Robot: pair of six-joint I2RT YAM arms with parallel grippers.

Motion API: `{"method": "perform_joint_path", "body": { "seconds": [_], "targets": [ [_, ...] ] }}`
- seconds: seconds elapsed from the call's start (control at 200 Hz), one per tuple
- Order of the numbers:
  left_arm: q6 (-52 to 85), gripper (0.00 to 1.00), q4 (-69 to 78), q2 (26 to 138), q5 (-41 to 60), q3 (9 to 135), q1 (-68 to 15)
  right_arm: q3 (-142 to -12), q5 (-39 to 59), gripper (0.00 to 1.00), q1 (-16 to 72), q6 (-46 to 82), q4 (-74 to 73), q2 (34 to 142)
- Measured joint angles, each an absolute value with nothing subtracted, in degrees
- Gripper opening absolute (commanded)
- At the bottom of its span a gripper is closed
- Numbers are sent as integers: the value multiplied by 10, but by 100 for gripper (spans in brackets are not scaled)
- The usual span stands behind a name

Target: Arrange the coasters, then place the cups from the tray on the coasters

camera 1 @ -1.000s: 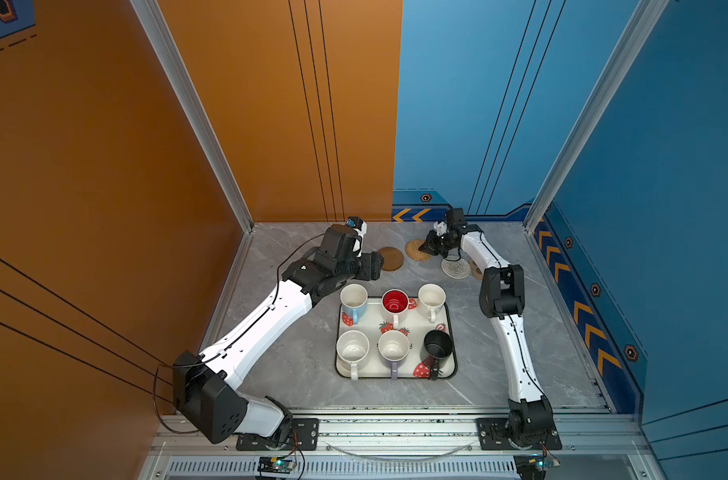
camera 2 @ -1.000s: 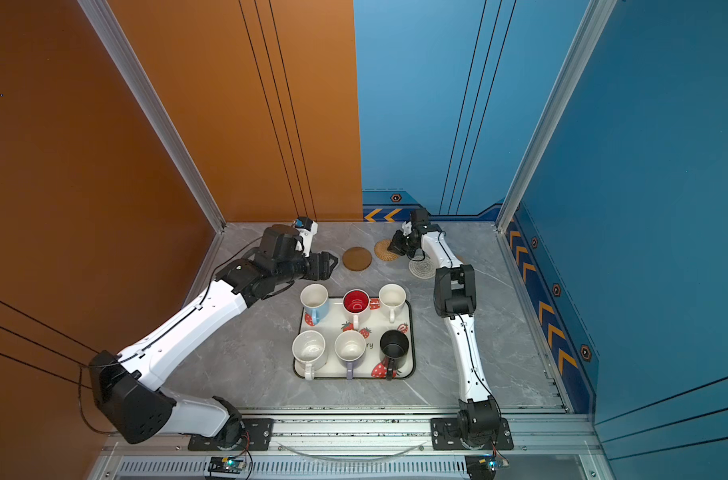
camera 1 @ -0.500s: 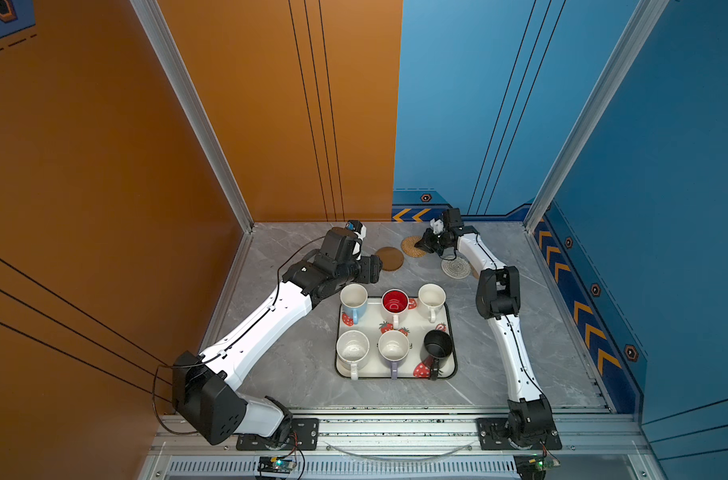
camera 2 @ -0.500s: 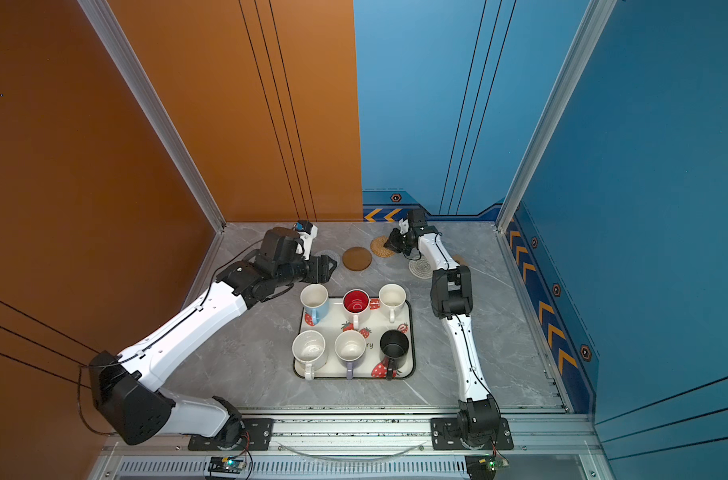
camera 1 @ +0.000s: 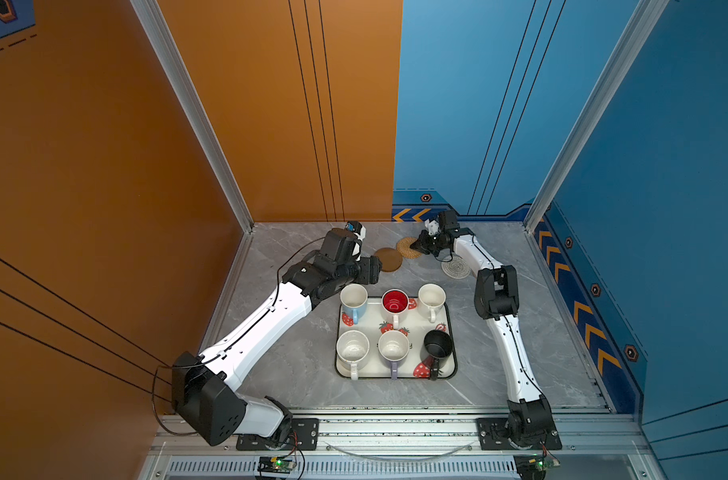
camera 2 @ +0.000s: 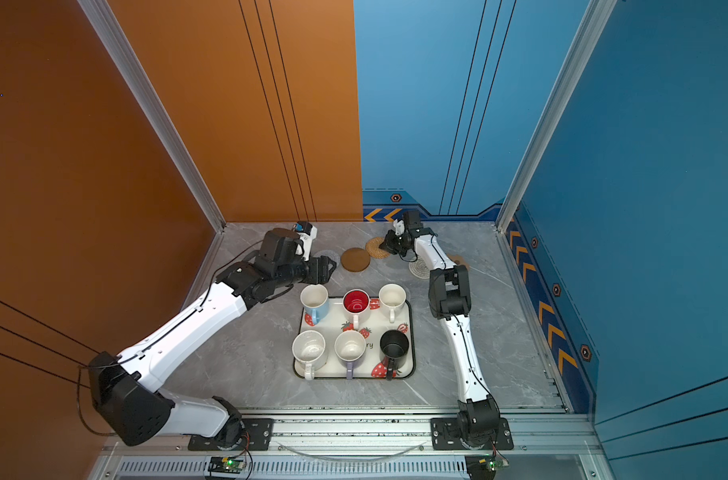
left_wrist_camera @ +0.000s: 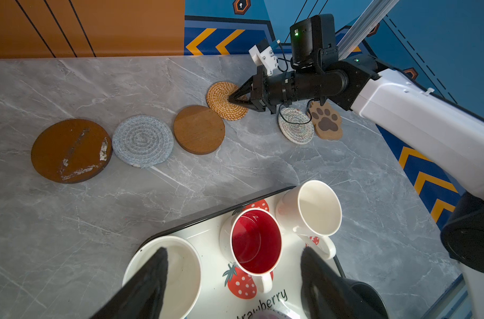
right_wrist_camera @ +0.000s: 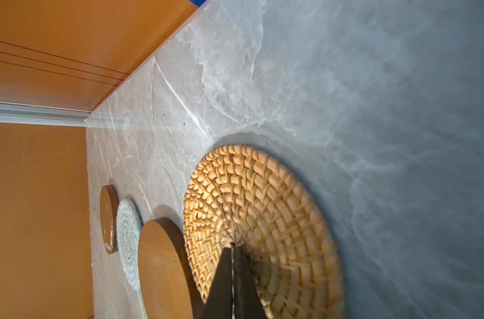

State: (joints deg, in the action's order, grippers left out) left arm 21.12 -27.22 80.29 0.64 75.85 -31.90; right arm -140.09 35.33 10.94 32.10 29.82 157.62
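By the desk's far edge, the closed right gripper (left_wrist_camera: 232, 99) has pushed the rattan coaster (left_wrist_camera: 218, 93) closer to the brown disc (left_wrist_camera: 198, 129), maybe touching, so the row grows; the left gripper (camera 2: 328, 267) hangs open.

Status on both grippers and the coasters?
Right gripper shut, tips on rattan coaster. Left gripper open, empty, by tray. Six cups on tray. Brown disc close beside rattan.

Woven, wooden and glazed finishes sat on a polished grey marble-look tabletop (left_wrist_camera: 69, 221).
The rattan coaster (left_wrist_camera: 218, 96) was coarse, matt, tightly coiled; the brown disc (left_wrist_camera: 198, 129) smooth with wood grain, the scuffed brown disc (left_wrist_camera: 71, 150) scraped pale. The grey rope round (left_wrist_camera: 142, 140) looked soft and fuzzy, the paw-print piece (left_wrist_camera: 326, 124) grainy cork. The red-lined mug (left_wrist_camera: 256, 240) and the tray (left_wrist_camera: 213, 303) shone glossy.
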Motion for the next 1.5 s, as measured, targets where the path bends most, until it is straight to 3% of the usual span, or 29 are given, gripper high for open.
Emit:
{"method": "perform_joint_path", "body": {
  "seconds": [0.926,1.497],
  "targets": [
    [215,77,-272,802,6,759,-319,-1231,322,0,89,253,334,1462],
    [215,77,-272,796,6,757,-319,-1214,312,0,104,242,334,1450]
  ]
}}
